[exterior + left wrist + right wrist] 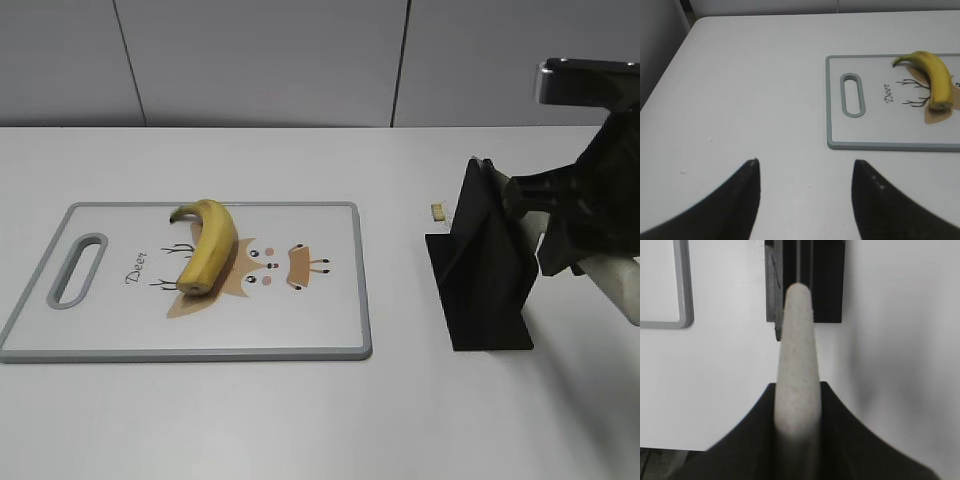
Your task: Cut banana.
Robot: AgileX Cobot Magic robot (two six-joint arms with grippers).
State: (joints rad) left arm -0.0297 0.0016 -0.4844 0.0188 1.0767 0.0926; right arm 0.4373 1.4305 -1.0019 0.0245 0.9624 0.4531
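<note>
The yellow banana [207, 247] lies curved on the white cutting board [320, 330], stem tip toward the back; it also shows in the left wrist view [935, 75]. My right gripper [797, 390] is shut on a pale knife handle [797, 340], which points at the black knife holder [827, 285]. In the exterior view the right gripper [560, 225] sits just right of the holder [480, 270], with the handle's end [615, 278] sticking out below it. My left gripper [805, 162] is open and empty over bare table, left of the board [840, 145].
The board has a grey rim and a handle slot [78, 268] at its left end. A small beige bit [436, 210] lies on the table behind the holder. A grey wall stands behind the white table.
</note>
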